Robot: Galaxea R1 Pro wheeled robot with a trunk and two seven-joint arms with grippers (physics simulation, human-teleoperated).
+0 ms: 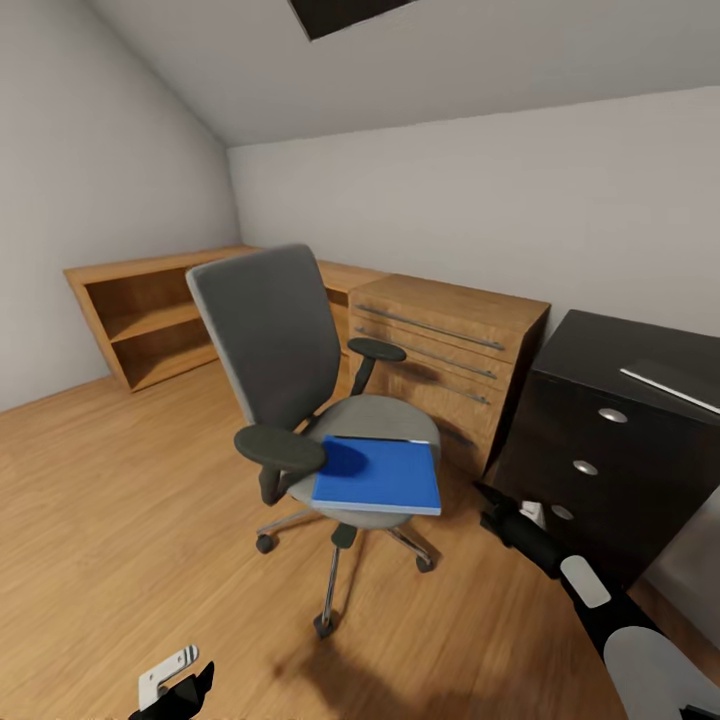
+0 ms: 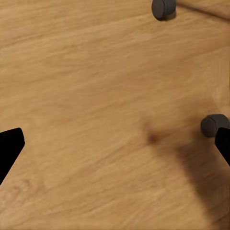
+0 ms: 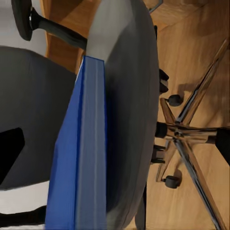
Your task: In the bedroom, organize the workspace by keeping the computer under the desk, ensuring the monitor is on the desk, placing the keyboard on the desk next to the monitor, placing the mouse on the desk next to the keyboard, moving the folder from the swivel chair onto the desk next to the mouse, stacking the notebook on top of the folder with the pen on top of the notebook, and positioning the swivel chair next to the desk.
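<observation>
Both spread grippers hover over wood floor (image 1: pixel 120 500); folder (image 1: pixel 380 473) lies on swivel chair (image 1: pixel 270 330).

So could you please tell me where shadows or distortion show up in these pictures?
Head view: wide-angle stretch bends the walls, the armrest shades the blue folder, and the chair darkens the floor below it. Left wrist view: a soft dark patch lies beside a caster. Right wrist view: the folder's edge looms large, evenly lit.
</observation>
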